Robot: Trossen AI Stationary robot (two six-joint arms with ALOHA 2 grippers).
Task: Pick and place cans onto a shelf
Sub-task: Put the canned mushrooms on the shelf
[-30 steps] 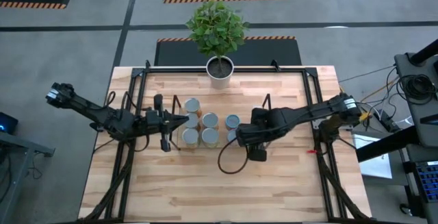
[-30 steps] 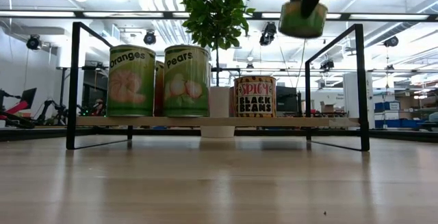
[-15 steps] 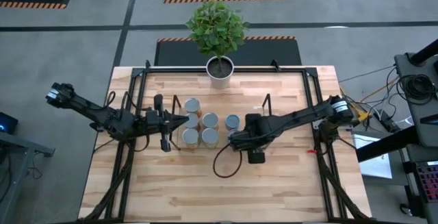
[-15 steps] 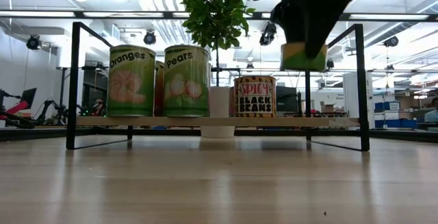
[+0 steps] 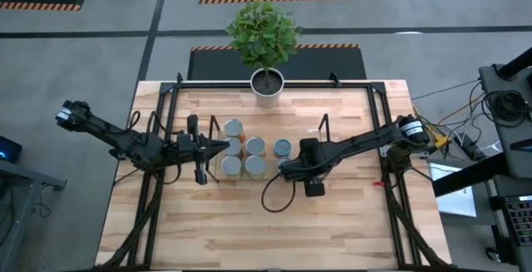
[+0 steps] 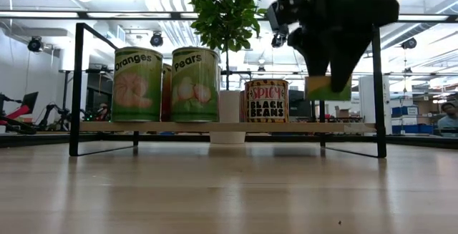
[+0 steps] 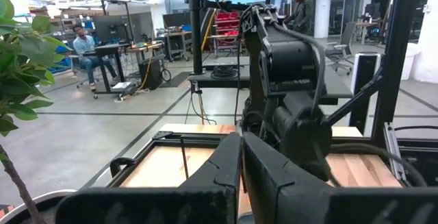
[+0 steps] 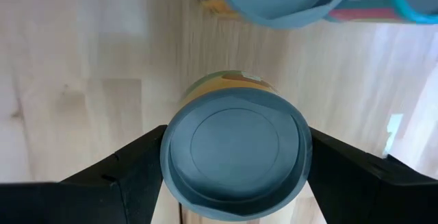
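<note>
our right gripper point(image 8: 236, 166) clamps a can point(image 8: 236, 157) just above the shelf point(image 6: 215, 127); our left gripper point(image 7: 241, 176) sits pinched together, empty.

From the high view we look straight down on the whole table point(image 5: 274, 214), with both arms in frame. From the low view we look level across the table surface, close to the shelf point(image 6: 215, 127), into the room behind. The left wrist view faces across the table toward the opposite arm. The right wrist view looks down, very near one can point(image 8: 235, 157). High and low views share the shelf and plant point(image 5: 264, 32).
</note>
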